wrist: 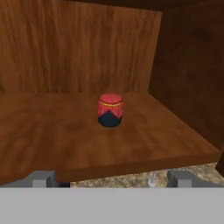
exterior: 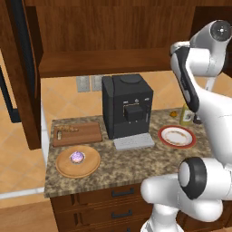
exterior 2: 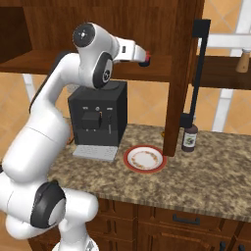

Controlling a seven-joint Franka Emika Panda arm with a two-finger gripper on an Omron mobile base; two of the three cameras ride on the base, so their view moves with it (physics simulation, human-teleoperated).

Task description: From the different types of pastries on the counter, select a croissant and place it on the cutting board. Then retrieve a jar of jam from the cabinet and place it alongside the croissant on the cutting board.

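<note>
While the claw point(wrist: 111, 178) hangs open at the shelf's point(wrist: 52, 144) front edge, the jar point(wrist: 110, 110) stands upright ahead of it, centred between the fingertips point(wrist: 41, 178), well apart, inside the cabinet point(wrist: 188, 65).

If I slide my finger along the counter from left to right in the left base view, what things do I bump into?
Cutting board with the croissant on it → coffee machine → red-rimmed plate → bottle. The round board with the cupcake overlaps the cutting board's span, so I leave it out.
</note>
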